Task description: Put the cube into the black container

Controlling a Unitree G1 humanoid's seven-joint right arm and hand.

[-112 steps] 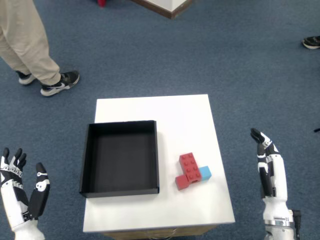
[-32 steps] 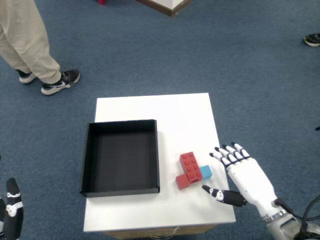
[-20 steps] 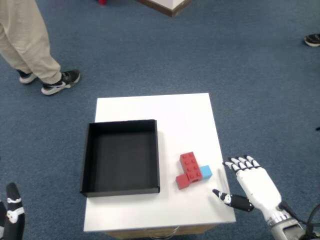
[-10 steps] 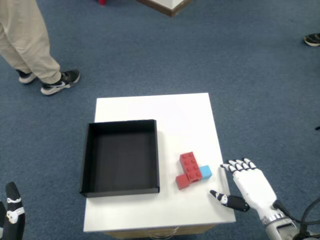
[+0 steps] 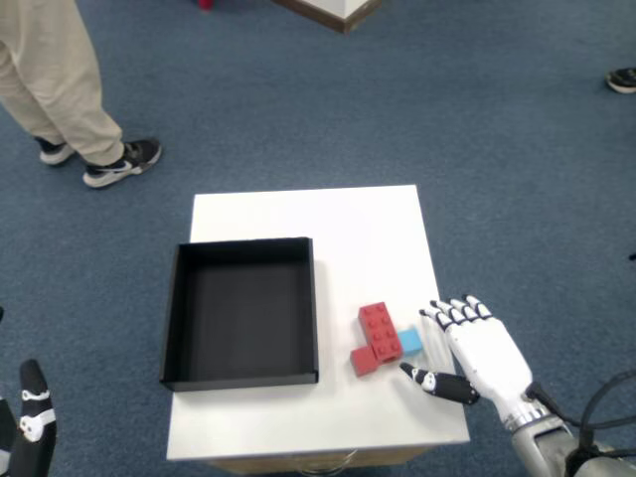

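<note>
Over at the right edge of the white worktop (image 5: 328, 224), the right robot hand (image 5: 475, 355) hovers palm-down with fingers spread wide and thumb poking out left, holding nothing. Just left of its fingertips (image 5: 447, 312) sits the little blue cube (image 5: 409, 342), snug against a red brick piece (image 5: 375, 338). Further left of that is the black container (image 5: 241, 311), nothing in it. Someone's legs (image 5: 60, 89) are way off at the top left.

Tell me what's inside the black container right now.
Nothing shows inside the black container; its whole dark floor is in view. The blue cube sits outside on the white table, against the red brick.
</note>
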